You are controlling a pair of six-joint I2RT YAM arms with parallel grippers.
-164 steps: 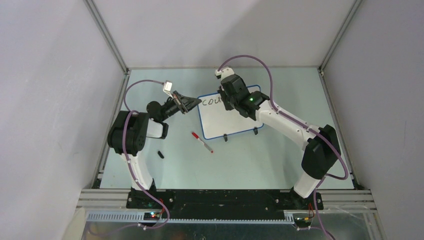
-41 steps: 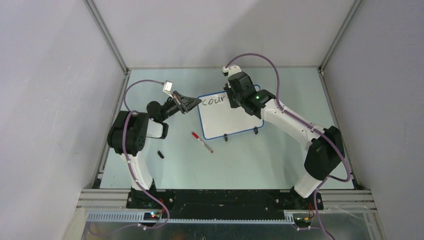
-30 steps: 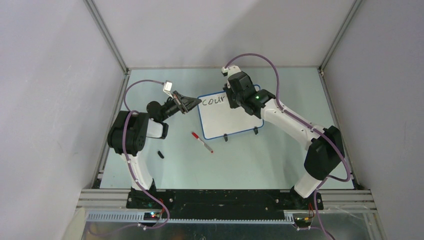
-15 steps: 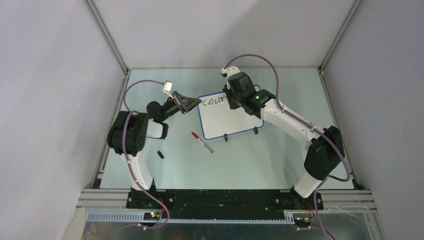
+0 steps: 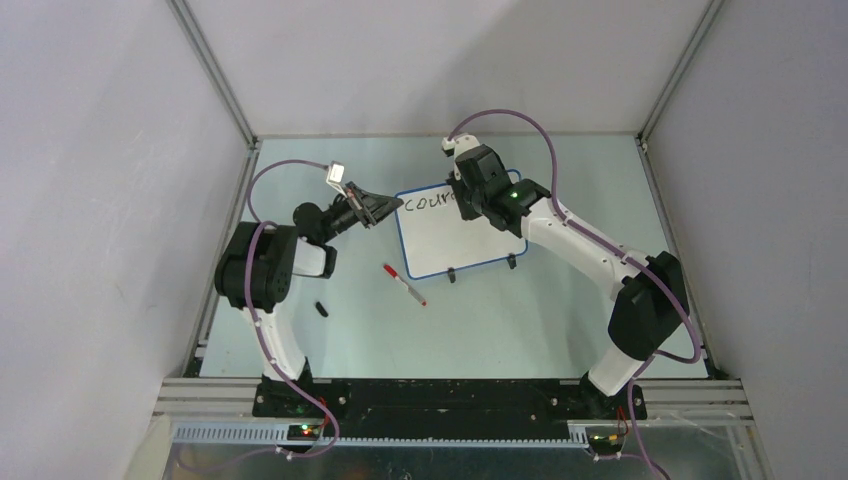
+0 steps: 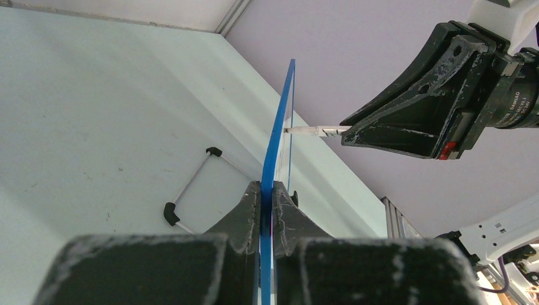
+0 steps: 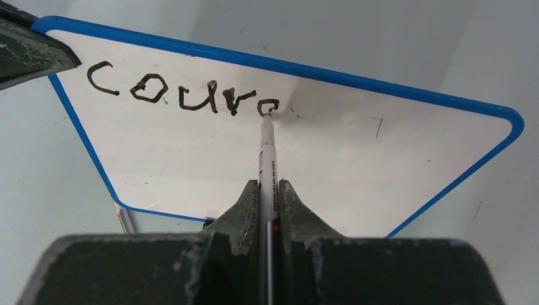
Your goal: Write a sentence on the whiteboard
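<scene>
The whiteboard (image 5: 455, 240), white with a thin blue rim, stands tilted at mid-table. My left gripper (image 5: 386, 207) is shut on its left rim; the left wrist view shows the board edge-on (image 6: 280, 124) between those jaws (image 6: 267, 190). My right gripper (image 7: 267, 187) is shut on a white marker (image 7: 266, 155). The marker's tip touches the board's top line, just right of the black letters "cour" (image 7: 181, 96), the sentence as it stands, where a small loop sits at the tip. From above, the right gripper (image 5: 464, 199) covers the end of the writing.
A red-capped pen (image 5: 405, 284) lies on the table in front of the board's left corner. A small black cap (image 5: 321, 308) lies nearer my left arm's base. The board's two black feet (image 5: 452, 276) point toward me. Enclosure walls close in the table at left, right and back.
Over the last seconds the writing has grown from "cou" to "cour" plus a loop, and my right gripper has shifted right along the line. The left gripper and board have not moved.
</scene>
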